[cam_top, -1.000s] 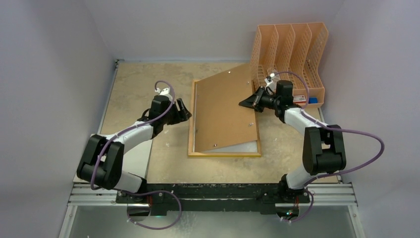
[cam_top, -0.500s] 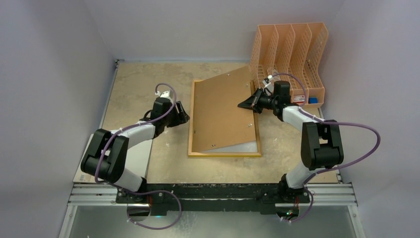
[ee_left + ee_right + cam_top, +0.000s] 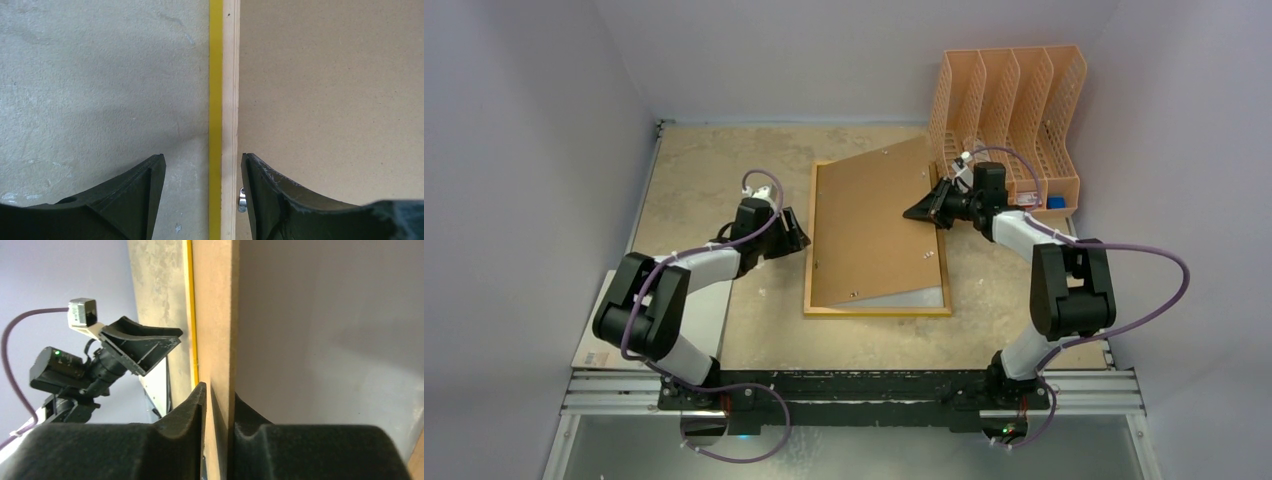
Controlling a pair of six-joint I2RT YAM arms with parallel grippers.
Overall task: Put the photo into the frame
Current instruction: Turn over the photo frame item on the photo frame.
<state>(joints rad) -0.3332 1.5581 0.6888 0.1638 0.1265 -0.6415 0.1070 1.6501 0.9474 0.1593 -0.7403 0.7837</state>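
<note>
Yellow-edged frame (image 3: pixel 876 311) lies back up, a pale sheet (image 3: pixel 916 296) inside its near end; whether that is the photo I cannot tell. A brown backing board (image 3: pixel 874 220) slants over the frame. The left gripper (image 3: pixel 202 165) has its jaws spread astride the frame's left rail. The right gripper (image 3: pixel 217 390) has its jaws flanking the board's edge, grip unclear. The file rack (image 3: pixel 1009 110) beyond the frame holds small red and blue items.

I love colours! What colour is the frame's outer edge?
Yellow: the frame shows best in left wrist view.
</note>
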